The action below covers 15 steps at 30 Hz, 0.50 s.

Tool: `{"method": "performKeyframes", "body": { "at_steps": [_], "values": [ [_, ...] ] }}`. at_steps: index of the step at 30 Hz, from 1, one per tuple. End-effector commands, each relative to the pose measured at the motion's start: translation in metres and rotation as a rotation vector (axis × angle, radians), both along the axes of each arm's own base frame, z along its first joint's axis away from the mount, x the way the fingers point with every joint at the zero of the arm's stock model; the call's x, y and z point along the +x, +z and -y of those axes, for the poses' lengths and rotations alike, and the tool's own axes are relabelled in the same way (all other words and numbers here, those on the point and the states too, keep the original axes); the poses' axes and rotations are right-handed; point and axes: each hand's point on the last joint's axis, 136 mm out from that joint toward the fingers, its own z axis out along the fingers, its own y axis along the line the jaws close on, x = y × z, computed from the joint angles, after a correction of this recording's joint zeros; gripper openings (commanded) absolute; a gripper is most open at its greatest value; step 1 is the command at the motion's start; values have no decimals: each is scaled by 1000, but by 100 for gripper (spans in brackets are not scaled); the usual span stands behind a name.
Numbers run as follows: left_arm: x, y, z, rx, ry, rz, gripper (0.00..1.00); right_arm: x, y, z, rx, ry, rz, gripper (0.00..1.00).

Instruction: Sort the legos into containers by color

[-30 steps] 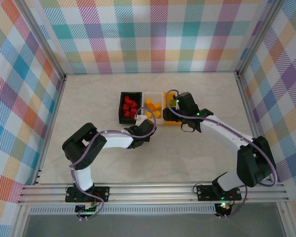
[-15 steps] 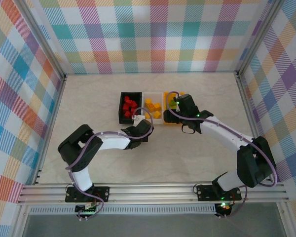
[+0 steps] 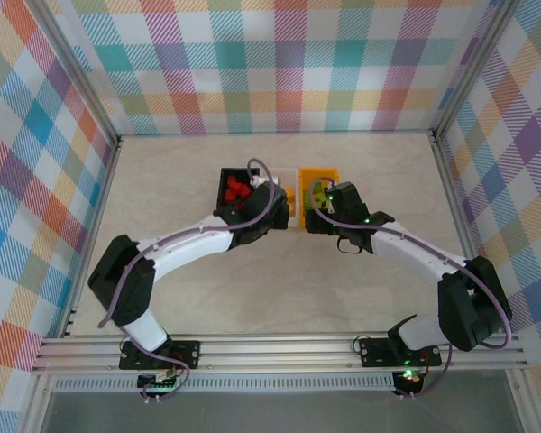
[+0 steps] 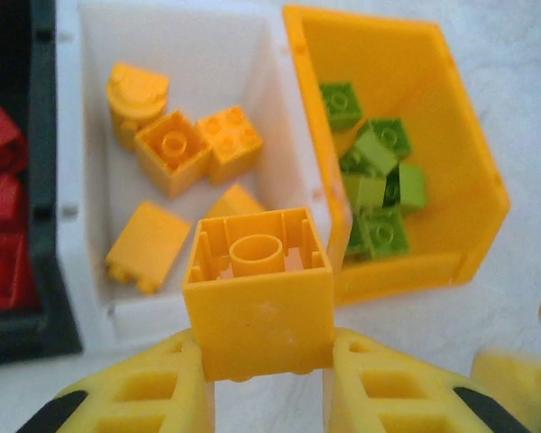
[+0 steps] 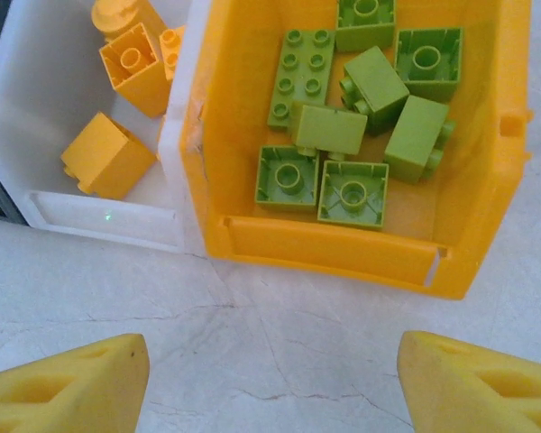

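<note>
Three small open bins stand side by side in a row on the worktop (image 3: 162, 198), slightly nearer its far edge than its near edge. The black bin (image 3: 224, 194) sits on the left with red bricks (image 3: 237, 188) inside. The white bin (image 4: 83, 189) is in the middle and holds several yellow-orange bricks (image 4: 176, 158). The orange-yellow bin (image 5: 343, 251) is on the right and holds a loose pile of lime green bricks (image 5: 361, 99). The left hand (image 4: 266, 372) is closed on one yellow-orange brick (image 4: 257, 307), pinched between its two fingers with the hollow underside facing the wrist camera, above the near rim of the white bin. The right hand (image 5: 270, 379) has its fingers spread wide apart and grips nothing, above bare worktop just in front of the orange-yellow bin's near wall.
</note>
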Motion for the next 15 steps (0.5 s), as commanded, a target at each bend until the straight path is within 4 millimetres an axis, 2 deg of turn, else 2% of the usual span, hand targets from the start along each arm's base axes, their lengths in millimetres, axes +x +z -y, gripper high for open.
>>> {"method": "performKeyframes", "body": {
  "at_steps": [1,4,6,8,10,13,14,15],
  "values": [
    [17,-34,1,11,-6,-152,29,0,14,5,42,-30,38,74],
    [35,-43,9,39,0,-171,31,-4,15,9,46,-38,40,75],
    [44,-47,9,60,14,-176,36,-6,17,11,50,-40,43,75],
    [49,-47,8,61,25,-176,52,-7,20,12,56,-42,48,76],
    [50,-38,8,47,30,-161,67,-8,24,13,60,-43,56,76],
    [47,-15,4,12,41,-119,84,-8,33,15,71,-45,78,78],
    [45,-4,0,-4,48,-98,98,-9,37,16,74,-46,84,78],
    [41,7,-4,-19,50,-76,100,-9,39,17,78,-49,92,79]
  ]
}}
